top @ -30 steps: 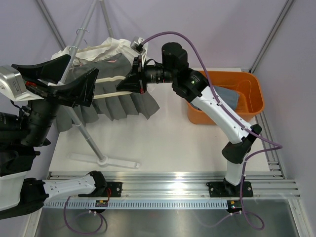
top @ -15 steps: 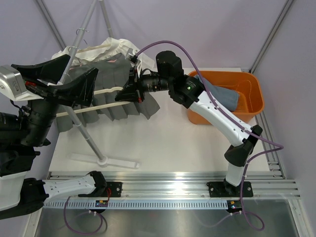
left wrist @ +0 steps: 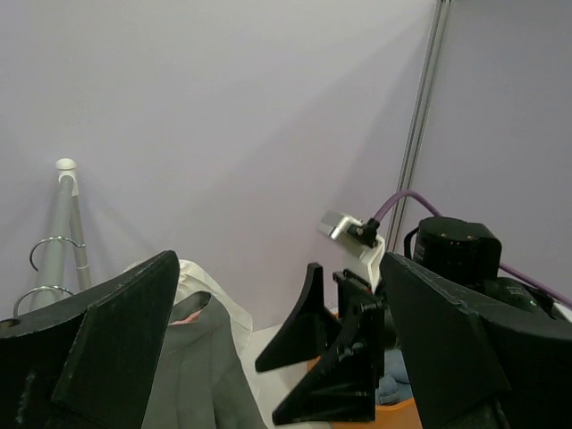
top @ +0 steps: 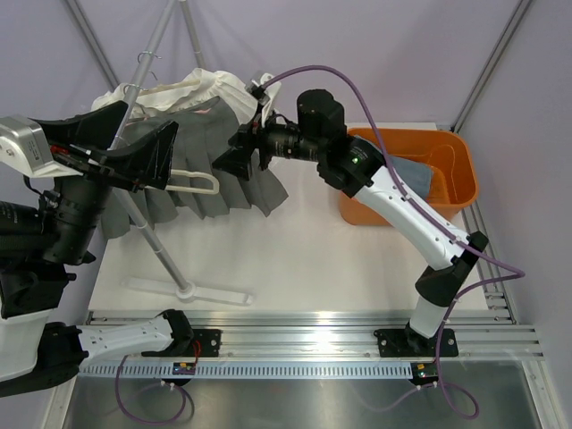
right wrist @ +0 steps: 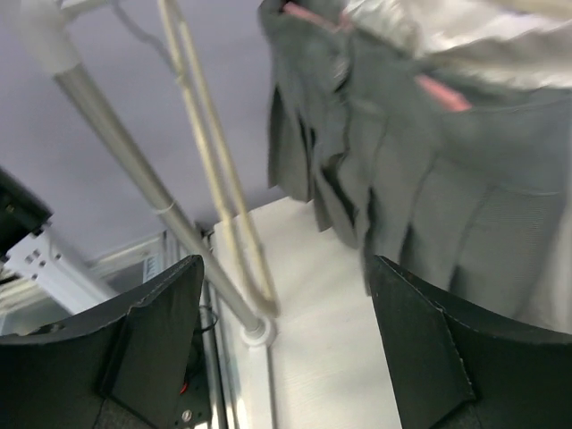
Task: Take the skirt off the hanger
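The white bench point(top: 295, 259) is seen beneath both arms. A metal rack point(top: 163, 255) is stood at its left, and the grey pleated skirt point(top: 228, 183) is hung from it above the bench's back left, with white cloth point(top: 201, 88) draped behind. An orange bin point(top: 456, 147) is set at the right. The cream hanger point(top: 192, 175) is seen lying across the skirt's pleats. The right fingers point(top: 239, 159) are spread just beside the skirt, nothing gripped; the left fingers point(top: 156, 138) are held wide near the hanger, nothing gripped
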{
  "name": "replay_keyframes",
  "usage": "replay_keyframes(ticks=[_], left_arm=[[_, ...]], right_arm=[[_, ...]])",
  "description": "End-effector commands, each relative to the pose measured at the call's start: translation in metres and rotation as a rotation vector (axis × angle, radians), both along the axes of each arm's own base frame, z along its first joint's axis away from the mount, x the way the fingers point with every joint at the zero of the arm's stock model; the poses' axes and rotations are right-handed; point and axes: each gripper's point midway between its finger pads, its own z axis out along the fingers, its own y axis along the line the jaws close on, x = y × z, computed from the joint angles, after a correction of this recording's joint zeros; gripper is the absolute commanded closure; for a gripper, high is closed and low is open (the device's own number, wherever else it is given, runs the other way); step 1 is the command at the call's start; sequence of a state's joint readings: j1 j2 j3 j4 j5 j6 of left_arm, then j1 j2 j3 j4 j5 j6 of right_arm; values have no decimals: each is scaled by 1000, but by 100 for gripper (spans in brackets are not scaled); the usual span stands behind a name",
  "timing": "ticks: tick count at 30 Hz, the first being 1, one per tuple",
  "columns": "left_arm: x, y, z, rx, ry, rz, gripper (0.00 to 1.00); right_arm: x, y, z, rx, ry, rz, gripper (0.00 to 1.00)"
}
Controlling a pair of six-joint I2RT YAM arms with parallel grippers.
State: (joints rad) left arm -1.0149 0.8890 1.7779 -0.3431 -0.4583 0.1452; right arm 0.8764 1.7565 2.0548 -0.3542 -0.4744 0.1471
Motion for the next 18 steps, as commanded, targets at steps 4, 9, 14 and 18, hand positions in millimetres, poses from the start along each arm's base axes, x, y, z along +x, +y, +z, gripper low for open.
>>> replay_keyframes(ticks=[4, 9, 14, 18], left_arm=[[-3, 11, 6, -46, -12, 16, 1], [-4, 13, 2, -38, -18, 20, 1], [-7, 18, 4, -31, -37, 29, 1], [-12, 25, 10, -54, -59, 29, 1]], right_arm=[[71, -41, 64, 140, -104, -239, 19], [100, -36, 45, 75, -134, -199, 20], [110, -23, 33, 37, -185, -147, 21], [108, -15, 27, 41, -214, -92, 22]])
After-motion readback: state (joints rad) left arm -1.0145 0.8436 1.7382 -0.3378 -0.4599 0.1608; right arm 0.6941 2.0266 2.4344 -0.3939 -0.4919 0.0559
